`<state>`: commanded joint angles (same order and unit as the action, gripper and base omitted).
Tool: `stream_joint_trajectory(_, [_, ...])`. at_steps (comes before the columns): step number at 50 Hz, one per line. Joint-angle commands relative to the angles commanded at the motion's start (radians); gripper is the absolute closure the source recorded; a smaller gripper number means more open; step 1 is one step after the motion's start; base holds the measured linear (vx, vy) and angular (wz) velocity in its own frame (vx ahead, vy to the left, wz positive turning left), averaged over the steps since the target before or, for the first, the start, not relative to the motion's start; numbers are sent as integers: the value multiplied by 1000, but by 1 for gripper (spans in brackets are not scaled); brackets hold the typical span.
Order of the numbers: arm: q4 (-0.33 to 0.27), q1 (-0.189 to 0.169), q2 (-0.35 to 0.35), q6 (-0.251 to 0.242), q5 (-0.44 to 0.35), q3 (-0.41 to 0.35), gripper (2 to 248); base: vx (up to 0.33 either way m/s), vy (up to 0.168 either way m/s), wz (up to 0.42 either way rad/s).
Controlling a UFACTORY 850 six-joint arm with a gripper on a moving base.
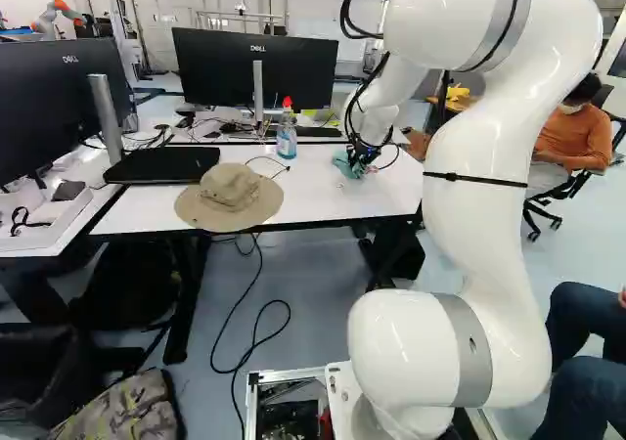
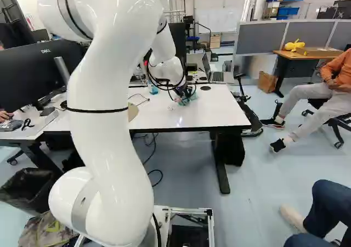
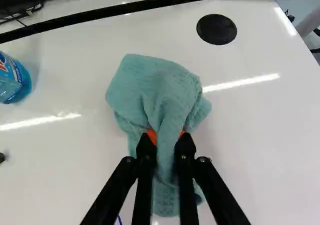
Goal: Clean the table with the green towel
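Pinching the crumpled green terry towel [image 3: 155,87] with the tool [image 3: 165,141], orange pads [image 3: 152,135] pressing folds from both sides. Towel on the glossy white bench [image 3: 260,150], toward the right end in the left base view. Key relation: broad lobe of cloth ahead of the fingertips, narrow tail passing between and under the fingers; long axis of the bundle roughly in line with the tool's pointing direction, not across. Looks gathered rather than spread, so probably wipes a modest strip per pass; for the widest swath, sweep side to side, across that axis. Clear plastic spray bottle with blue liquid [image 1: 287,137] off to one side of the towel, left in the left base view, apart from the cloth. Tan cloth brimmed hat [image 1: 230,198] farther along the same side, nearer the front edge. Best first stroke, by judgement: away from both, toward the bench end at the right of the right base view. Flat black round disc [image 3: 216,29] ahead of the lobe, slightly to the side opposite the bottle; might snag a forward push. Press of cloth on bench: cannot tell. Seems early in the job; keep low and level, with risk of lifting the lobe or scraping bare fingertips.
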<state>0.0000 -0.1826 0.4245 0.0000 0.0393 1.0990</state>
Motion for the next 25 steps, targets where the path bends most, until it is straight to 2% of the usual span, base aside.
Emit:
stream_joint_trajectory(15, [0,-16,-59,0,0,-76,199,0,0,0])
stream_joint_trajectory(25, [0,-39,-85,0,0,-108,199,0,0,0])
